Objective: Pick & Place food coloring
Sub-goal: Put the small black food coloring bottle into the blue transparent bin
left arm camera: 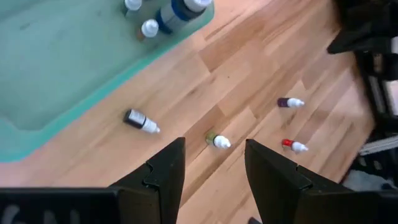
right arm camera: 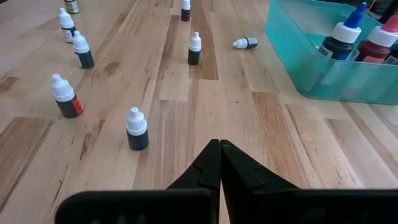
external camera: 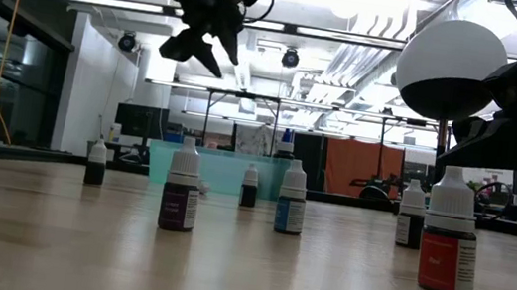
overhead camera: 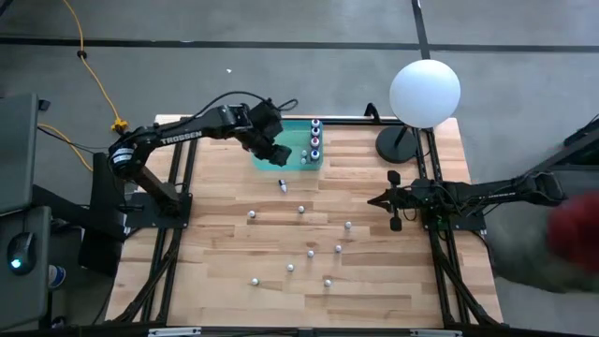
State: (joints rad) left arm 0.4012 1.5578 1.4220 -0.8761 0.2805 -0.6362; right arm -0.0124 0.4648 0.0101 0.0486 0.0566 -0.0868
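Observation:
Several tiny white-capped food coloring bottles [overhead camera: 311, 253] stand upright, scattered over the wooden table. One dark bottle [left arm camera: 142, 121] lies on its side just outside the teal bin [overhead camera: 292, 148]. A few larger bottles [right arm camera: 345, 37] stand in the bin's right end. My left gripper [left arm camera: 214, 168] is open and empty, hovering high over the bin's near edge [overhead camera: 279, 154]. My right gripper [right arm camera: 219, 146] is shut and empty, waiting above the table's right side [overhead camera: 374, 200], pointing toward the bottles.
A big white globe lamp [overhead camera: 424, 92] on a dark round base stands at the table's far right corner. A yellow cable [overhead camera: 94, 80] runs across the floor beyond the far left edge. Bare wood lies along the table's near edge and left side.

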